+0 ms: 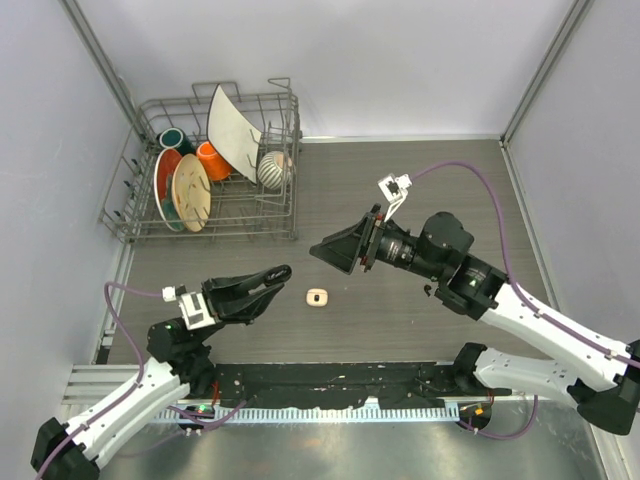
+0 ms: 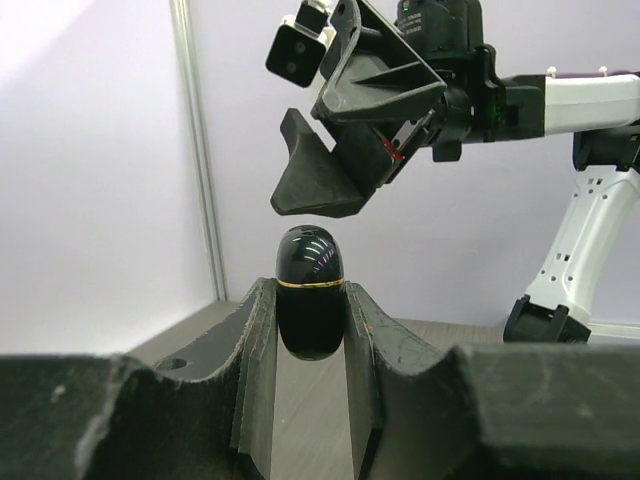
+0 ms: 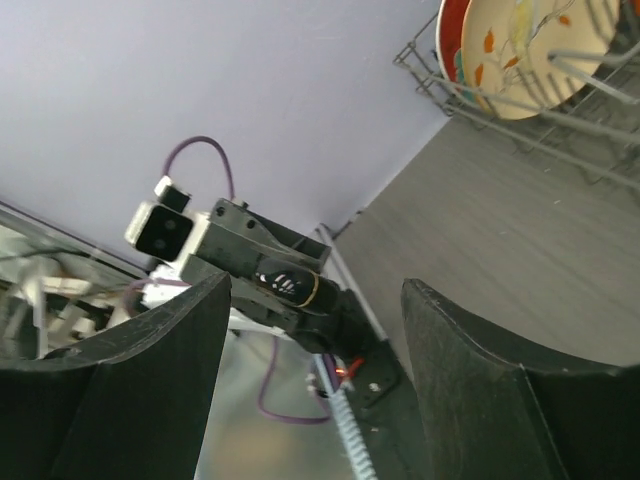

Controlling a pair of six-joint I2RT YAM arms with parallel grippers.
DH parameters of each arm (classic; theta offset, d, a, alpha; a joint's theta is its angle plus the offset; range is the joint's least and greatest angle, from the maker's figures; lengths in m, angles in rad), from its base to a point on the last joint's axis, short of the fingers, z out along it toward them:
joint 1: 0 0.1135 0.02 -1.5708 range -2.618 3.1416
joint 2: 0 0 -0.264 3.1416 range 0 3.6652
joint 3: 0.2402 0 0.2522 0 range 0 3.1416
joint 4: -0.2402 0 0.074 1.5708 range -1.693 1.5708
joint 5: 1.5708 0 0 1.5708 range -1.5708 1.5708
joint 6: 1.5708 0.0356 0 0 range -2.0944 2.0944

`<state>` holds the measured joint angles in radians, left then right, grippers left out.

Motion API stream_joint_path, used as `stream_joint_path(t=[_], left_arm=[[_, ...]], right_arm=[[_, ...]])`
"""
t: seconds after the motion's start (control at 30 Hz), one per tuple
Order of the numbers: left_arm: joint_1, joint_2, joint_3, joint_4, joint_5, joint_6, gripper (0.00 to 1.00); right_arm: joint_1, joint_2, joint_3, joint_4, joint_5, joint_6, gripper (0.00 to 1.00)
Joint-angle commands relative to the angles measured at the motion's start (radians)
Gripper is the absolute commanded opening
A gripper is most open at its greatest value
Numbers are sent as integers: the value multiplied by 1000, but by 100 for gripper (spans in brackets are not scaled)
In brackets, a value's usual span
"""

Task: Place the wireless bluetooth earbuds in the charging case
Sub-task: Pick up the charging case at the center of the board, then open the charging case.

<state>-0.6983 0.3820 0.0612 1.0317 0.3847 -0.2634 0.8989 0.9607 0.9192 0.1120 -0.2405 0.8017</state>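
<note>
The black charging case (image 2: 310, 290) is closed, so its inside is hidden, and the fingers that hold it cover its lower sides. In the top view it is only a dark tip at the end of the left gripper (image 1: 278, 275), hard to separate from the fingers. A small cream item (image 1: 317, 297) lies on the tabletop (image 1: 420, 190) about in the middle, closer to the near edge. It is too small to tell what it is. The right arm's elbow is at the right edge of the top view.

The left arm reaches from the near left corner toward the middle, high over the tabletop. The left gripper is clenched on the black charging case, which is above the tabletop and just left of the cream item. The right arm comes from the near right corner, bent at the elbow. The right gripper (image 1: 325, 252) points at the left gripper, near it but apart. Its jaws are released and wide, with nothing between them. A dish rack (image 1: 285, 215) stands at the far left corner.
</note>
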Motion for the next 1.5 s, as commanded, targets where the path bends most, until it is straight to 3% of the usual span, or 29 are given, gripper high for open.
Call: stream_joint_path(t=[0.0,0.2,0.57,0.83,1.47], left_arm=[[0,-18,0,83,26,27,0],[0,3,0,110,32,26,0],[0,51,14,125,56,21,0],[0,61,35,122,106,9,0],[0,100,55,114,252,-13,0]], right_arm=[[5,10,119,-305,-40,-375,74],[57,68,221,-416,-43,-481,74],[184,142,262,-354,27,-481,74],[186,168,257,-348,136,-470,74],[184,153,239,-273,188,-395,75]])
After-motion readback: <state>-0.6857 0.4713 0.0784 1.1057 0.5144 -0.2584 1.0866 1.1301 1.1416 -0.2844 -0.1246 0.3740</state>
